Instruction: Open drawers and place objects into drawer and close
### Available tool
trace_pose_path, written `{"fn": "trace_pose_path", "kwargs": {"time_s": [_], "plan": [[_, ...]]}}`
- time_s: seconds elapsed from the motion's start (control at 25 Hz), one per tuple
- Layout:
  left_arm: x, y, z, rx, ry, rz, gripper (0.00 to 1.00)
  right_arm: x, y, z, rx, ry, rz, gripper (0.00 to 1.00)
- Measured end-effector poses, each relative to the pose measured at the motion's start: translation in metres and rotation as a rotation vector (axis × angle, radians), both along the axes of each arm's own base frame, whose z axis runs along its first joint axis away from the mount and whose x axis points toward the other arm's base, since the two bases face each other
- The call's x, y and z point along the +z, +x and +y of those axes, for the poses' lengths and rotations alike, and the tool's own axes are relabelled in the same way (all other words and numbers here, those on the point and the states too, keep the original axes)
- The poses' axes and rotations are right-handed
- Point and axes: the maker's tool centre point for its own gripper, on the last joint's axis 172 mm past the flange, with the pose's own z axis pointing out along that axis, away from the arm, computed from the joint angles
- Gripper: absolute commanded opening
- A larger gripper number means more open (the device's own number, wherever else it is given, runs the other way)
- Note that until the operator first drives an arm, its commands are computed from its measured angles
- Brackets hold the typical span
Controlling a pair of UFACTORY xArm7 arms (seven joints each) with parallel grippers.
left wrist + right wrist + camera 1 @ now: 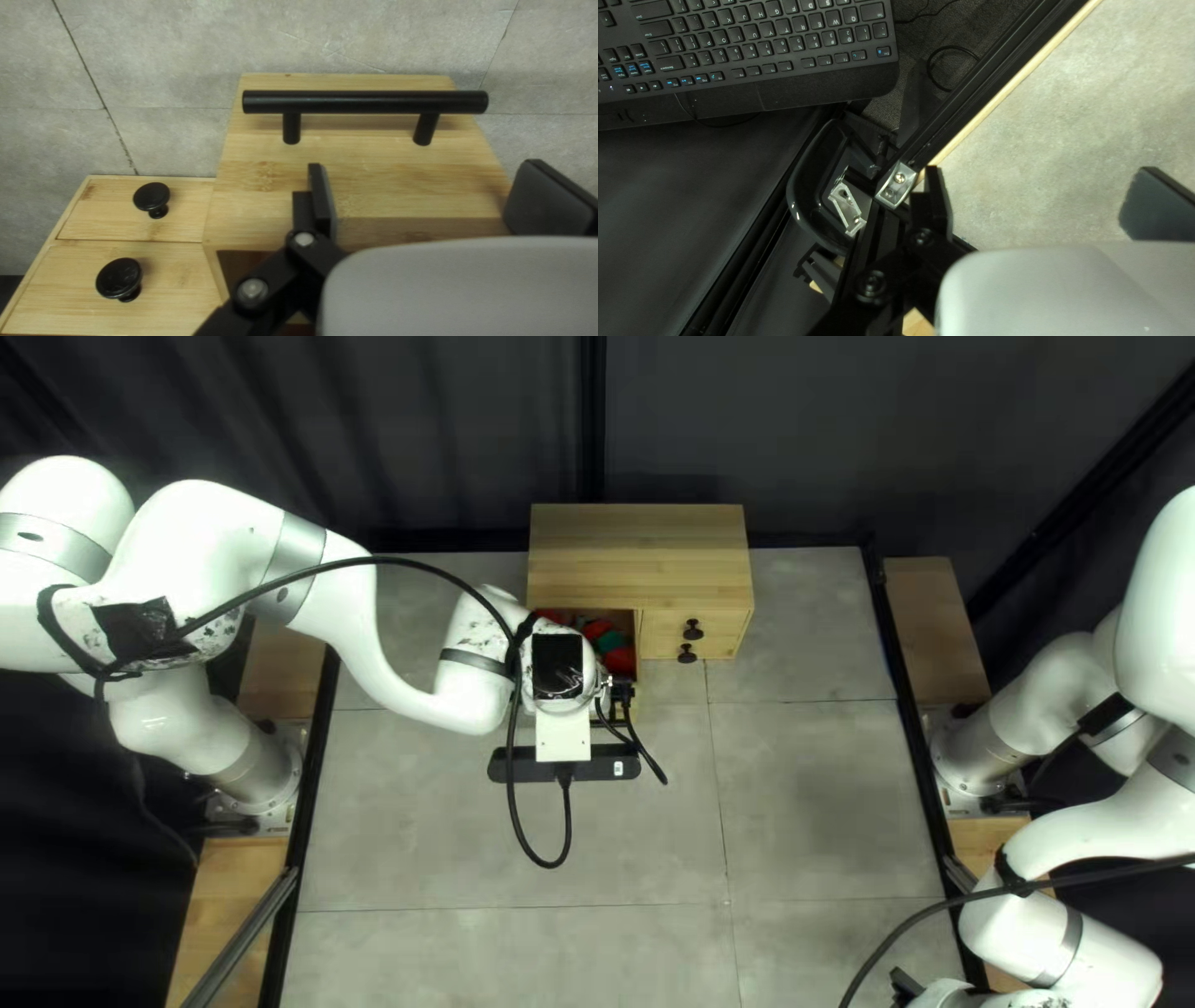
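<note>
- Top left view: a dark curtain [436,436] hangs behind the pale grey table [498,859], and a wooden cabinet [641,541] stands at the far side; its large drawer [367,186] is pulled out, holding a red thing [619,663] and a green thing [609,640], soft-looking, partly hidden under the left arm [405,691]
- Left wrist view: the left gripper [427,180] has its fingers spread wide with nothing held; the drawer's wooden front lies beneath and between them, its black bar handle [367,102] just ahead of the fingertips; whether either finger touches the wood I cannot tell
- Same view: beside the nearer finger, away from its partner, are the upper knob [151,196] and the lower knob [119,279], on two small drawers that look fully in; what those contain is out of sight
- Right wrist view: the right gripper [1039,186] also has its fingers well apart and empty, over the table's edge, with a keyboard [766,43] off beyond one finger
- Step in hand, as I judge it: loading looks done or nearly so, and closing comes next; the fingers would need to get in front of the drawer and press it evenly toward the cabinet, keeping the cloth-like contents below the rim
</note>
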Motion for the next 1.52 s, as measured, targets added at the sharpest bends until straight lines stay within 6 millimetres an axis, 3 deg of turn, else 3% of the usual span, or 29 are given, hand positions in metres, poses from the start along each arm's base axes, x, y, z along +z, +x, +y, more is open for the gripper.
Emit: {"fn": "trace_pose_path", "kwargs": {"time_s": [1.52], "plan": [[-0.003,0.009,0.033,-0.002,0.023,0.003,1.0,0.0,0.0,0.0,0.0,0.0,0.0,1.0]]}}
